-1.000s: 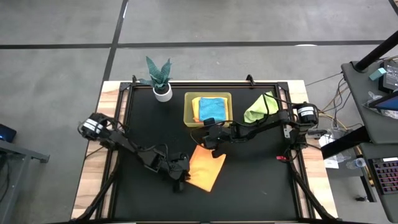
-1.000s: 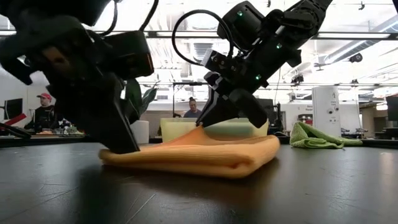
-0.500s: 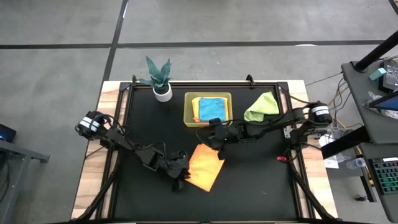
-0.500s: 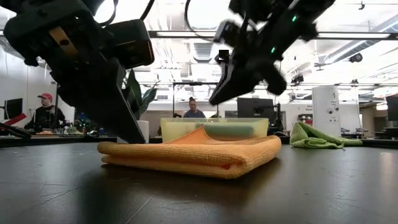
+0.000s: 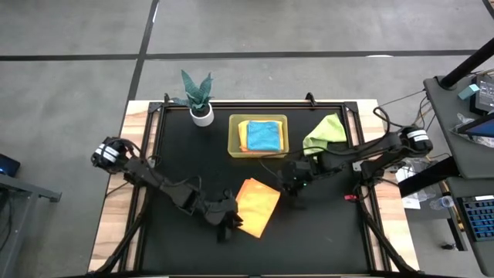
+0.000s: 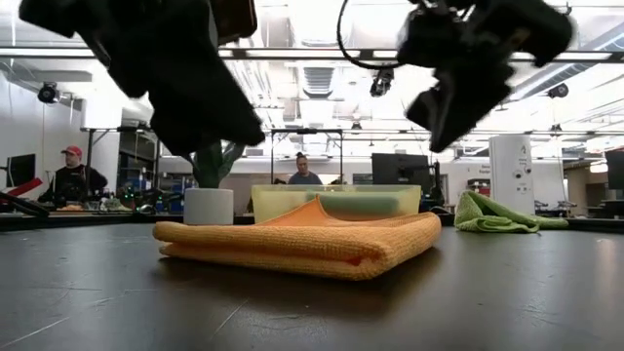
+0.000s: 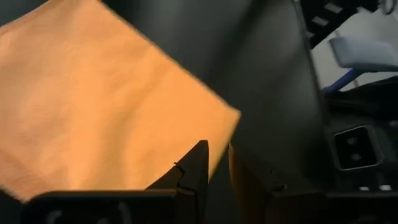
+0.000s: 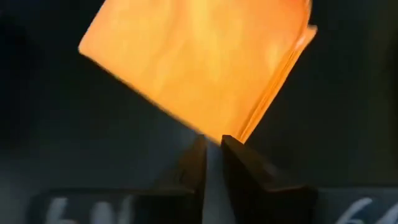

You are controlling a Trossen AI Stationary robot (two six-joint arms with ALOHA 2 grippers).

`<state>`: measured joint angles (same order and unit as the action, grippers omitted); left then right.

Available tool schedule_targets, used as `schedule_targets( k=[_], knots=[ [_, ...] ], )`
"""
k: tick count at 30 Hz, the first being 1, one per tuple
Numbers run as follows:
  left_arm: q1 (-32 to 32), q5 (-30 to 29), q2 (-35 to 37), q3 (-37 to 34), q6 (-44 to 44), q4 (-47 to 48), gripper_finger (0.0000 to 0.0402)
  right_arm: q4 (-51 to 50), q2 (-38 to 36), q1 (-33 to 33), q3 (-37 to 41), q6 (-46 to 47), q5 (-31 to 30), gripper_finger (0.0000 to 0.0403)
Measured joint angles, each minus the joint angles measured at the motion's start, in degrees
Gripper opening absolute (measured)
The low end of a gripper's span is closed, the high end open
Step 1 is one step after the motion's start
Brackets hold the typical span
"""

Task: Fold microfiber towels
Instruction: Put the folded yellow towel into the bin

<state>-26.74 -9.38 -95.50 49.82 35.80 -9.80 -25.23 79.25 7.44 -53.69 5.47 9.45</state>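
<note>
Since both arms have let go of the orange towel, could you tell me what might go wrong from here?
1. The folded orange towel lies loose on the table; its layers could spring open.
2. The left gripper hovers at the towel's corner, so a low move might drag it.
3. The green towel is bunched by the right arm and could snag.

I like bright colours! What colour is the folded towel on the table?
Orange, clearest in the high view.
</note>
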Motion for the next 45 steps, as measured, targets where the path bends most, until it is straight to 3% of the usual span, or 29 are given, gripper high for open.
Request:
schedule_targets(
  k=[4, 7, 12, 19, 23, 28, 36, 39, 45],
  knots=[
    [-1.7, 0.2, 0.0, 1.5, 1.9, 1.8, 0.0049, -1.1, -0.8, 1.5, 1.5, 6.3, 0.0, 0.0082],
    [-3.1, 1.5, 0.0, 3.2, 5.3, 8.6, 0.0057, -0.8, -0.5, 2.1, 2.4, 11.2, -0.4, 0.0123],
    [-5.7, 1.2, -1.2, 6.9, 7.2, 16.9, 0.0103, 2.9, 1.2, 2.0, 4.2, 16.3, -0.6, 0.0189],
    [-7.7, -10.5, -6.1, 10.5, 2.8, 26.0, 0.0177, 8.1, 3.6, 0.6, 4.6, 17.6, -4.9, 0.0245],
    [-7.9, -16.3, -9.0, 11.0, 0.9, 25.9, 0.0187, 10.0, 5.3, -0.8, 4.6, 17.6, -5.6, 0.0258],
    [-7.7, -18.8, -11.4, 10.9, 1.2, 26.3, 0.0187, 13.4, 8.9, -1.4, 4.7, 17.1, -5.7, 0.0259],
    [-5.8, -24.2, -11.0, 10.9, 1.2, 38.0, 0.0187, 14.2, 13.0, -0.2, 4.7, 18.6, -2.3, 0.0254],
    [-4.6, -23.4, -9.6, 10.8, 1.2, 43.1, 0.0187, 15.1, 13.6, 2.1, 4.5, 21.8, -0.1, 0.0253],
    [-3.9, -13.6, -5.0, 10.7, 5.5, 45.2, 0.0187, 11.4, 11.2, 5.0, 4.7, 24.7, 0.0, 0.0255]
  ],
)
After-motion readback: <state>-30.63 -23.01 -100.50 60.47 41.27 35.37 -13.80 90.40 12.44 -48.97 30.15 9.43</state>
